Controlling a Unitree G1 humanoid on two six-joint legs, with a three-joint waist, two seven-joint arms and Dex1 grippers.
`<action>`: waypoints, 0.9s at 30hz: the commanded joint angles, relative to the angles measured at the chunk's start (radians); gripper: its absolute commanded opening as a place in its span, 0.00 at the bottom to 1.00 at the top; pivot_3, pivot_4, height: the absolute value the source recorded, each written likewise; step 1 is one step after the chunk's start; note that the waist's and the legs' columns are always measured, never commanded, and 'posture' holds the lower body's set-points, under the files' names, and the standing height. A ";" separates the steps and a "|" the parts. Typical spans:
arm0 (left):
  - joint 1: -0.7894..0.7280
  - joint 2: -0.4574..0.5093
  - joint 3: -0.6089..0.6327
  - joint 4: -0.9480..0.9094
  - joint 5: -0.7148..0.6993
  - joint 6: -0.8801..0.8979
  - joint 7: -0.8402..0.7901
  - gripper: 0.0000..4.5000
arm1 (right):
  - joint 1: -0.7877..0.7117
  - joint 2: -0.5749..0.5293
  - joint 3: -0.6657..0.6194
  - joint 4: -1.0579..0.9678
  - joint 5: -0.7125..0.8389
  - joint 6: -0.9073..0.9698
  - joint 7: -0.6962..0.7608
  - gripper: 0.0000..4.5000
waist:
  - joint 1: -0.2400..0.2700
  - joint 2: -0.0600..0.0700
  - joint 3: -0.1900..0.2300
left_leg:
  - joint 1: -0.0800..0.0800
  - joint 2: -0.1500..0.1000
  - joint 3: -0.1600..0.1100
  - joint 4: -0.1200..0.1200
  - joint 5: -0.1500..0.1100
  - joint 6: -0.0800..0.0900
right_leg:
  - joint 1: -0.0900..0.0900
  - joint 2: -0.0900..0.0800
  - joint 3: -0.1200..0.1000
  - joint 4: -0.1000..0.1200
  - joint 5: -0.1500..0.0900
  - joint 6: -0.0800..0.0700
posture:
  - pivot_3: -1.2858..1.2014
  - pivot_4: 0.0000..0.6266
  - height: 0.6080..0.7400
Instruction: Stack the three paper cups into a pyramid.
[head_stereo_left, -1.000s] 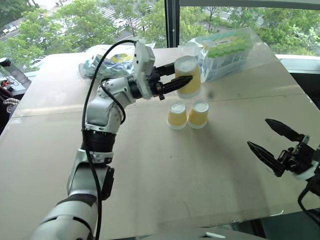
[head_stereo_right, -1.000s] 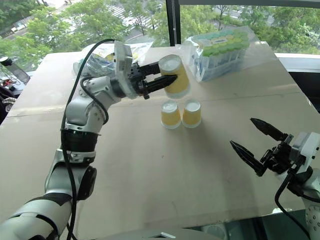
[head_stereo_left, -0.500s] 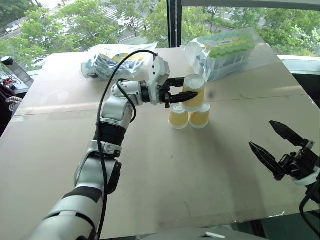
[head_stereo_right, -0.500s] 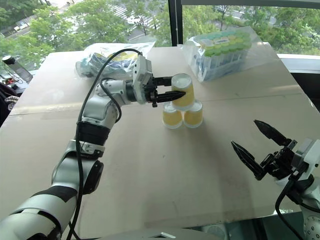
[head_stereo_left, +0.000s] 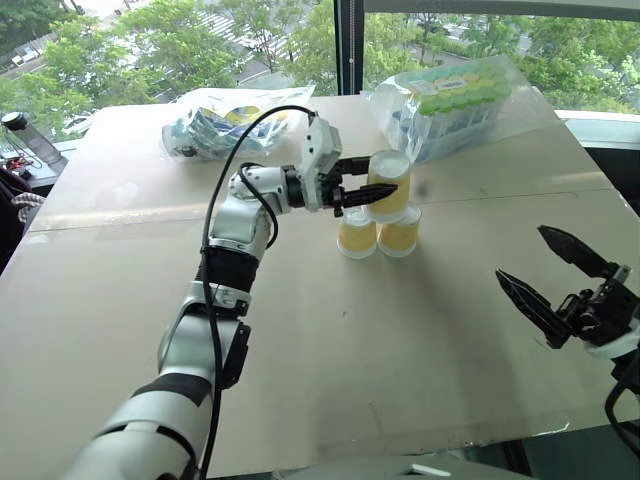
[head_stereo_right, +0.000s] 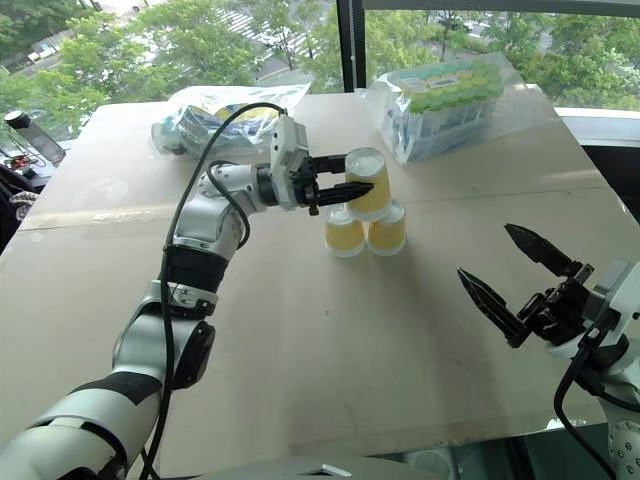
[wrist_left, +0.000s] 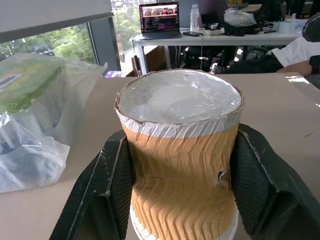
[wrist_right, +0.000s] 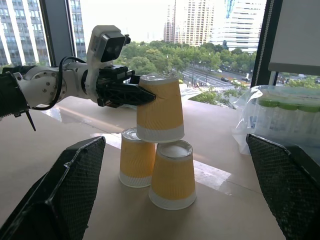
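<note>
From the head views, the three paper cups sit toward the far middle of the table (head_stereo_left: 300, 330), all standing upside down with their long axes upright and wide rims downward. Two lower cups (head_stereo_left: 378, 233) stand side by side and touching; the top cup (head_stereo_left: 388, 184) rests over the seam between them, forming the pyramid. The left gripper (head_stereo_left: 375, 180) reaches in level from the left, its black fingers clamped on the top cup's sides. The right gripper (head_stereo_left: 545, 275) hangs near the right edge, fingers spread wide and holding nothing.

In the left wrist view, the top cup (wrist_left: 181, 170) stands upright between the two fingers (wrist_left: 107, 192), its ribbed wall pinched inward.

In the right wrist view, the top cup (wrist_right: 159, 109) seems to bear on both lower cups (wrist_right: 155, 167), though the contact is hard to judge. A bag of bottles (wrist_right: 285, 117) lies far right.
</note>
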 joint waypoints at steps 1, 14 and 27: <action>-0.006 0.001 0.024 0.000 0.000 -0.011 0.003 0.79 | -0.004 -0.009 -0.007 -0.029 0.018 -0.007 0.002 1.00 | 0.000 0.000 0.000 | 0.000 0.000 0.000 0.000 0.000 0.000 | 0.000 0.000 0.000 0.000 0.000 0.000 | 0.52 0.24 1.00; 0.083 0.052 0.112 -0.229 -0.078 0.061 0.050 0.99 | 0.092 -0.007 -0.023 0.028 -0.002 -0.045 0.111 1.00 | -0.006 0.000 0.000 | 0.000 0.000 0.000 0.001 0.000 0.000 | 0.000 0.000 0.000 0.000 0.000 0.000 | 0.52 0.24 1.00; 0.895 0.293 0.193 -0.906 -0.136 0.311 0.221 0.99 | 0.074 -0.041 0.067 0.367 -0.213 -0.132 0.239 1.00 | -0.016 0.005 -0.003 | 0.004 0.000 0.001 -0.002 0.000 0.000 | 0.002 0.000 0.005 0.000 0.000 0.000 | 0.52 0.24 1.00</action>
